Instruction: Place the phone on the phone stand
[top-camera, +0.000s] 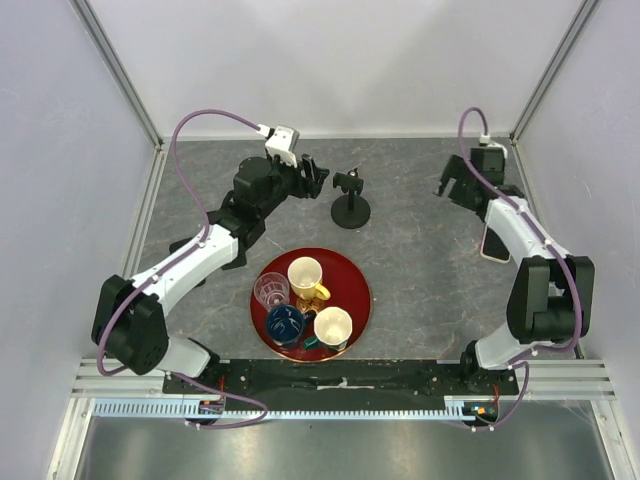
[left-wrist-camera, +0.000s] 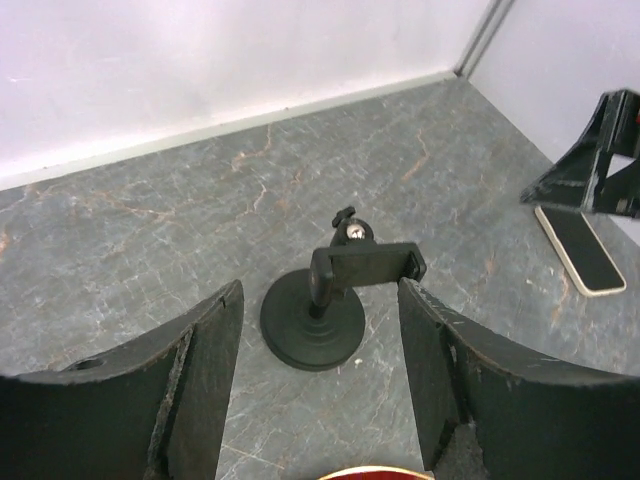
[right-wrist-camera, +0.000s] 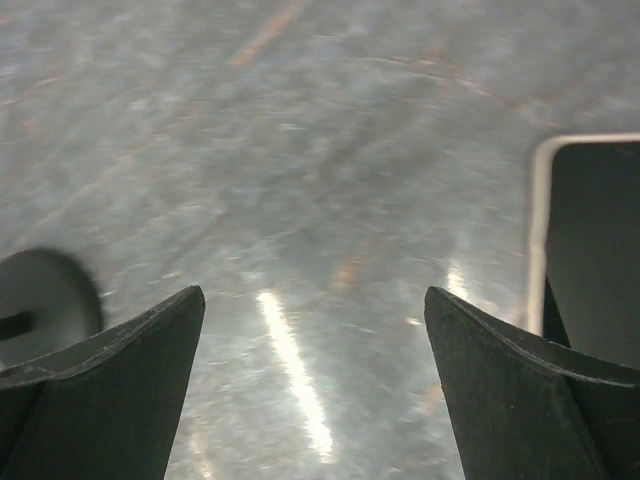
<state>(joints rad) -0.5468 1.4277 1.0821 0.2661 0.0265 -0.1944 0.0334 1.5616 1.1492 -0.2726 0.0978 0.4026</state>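
Right gripper (right-wrist-camera: 313, 295) is hanging low over the grey table (top-camera: 420, 290) with its jaws spread wide and nothing between them. Left gripper (top-camera: 313, 178) is likewise standing parted and empty, facing the phone stand (left-wrist-camera: 312, 322) from just beside it. Nearer the bases, a red tray (top-camera: 352, 285) is carrying cups (top-camera: 305, 275) and playing no part.

The phone (left-wrist-camera: 578, 250) is lying flat on the table, screen up, just to the right gripper's right and partly under that arm in the top view. Its long axis is running roughly from the near edge toward the back wall, slightly slanted.

Picking it up is looking like the step in hand. The right fingers should be shifting over to straddle the phone's short width, closing on its long pale rims near the middle, so it is hanging balanced for the small clamp head (left-wrist-camera: 365, 262).
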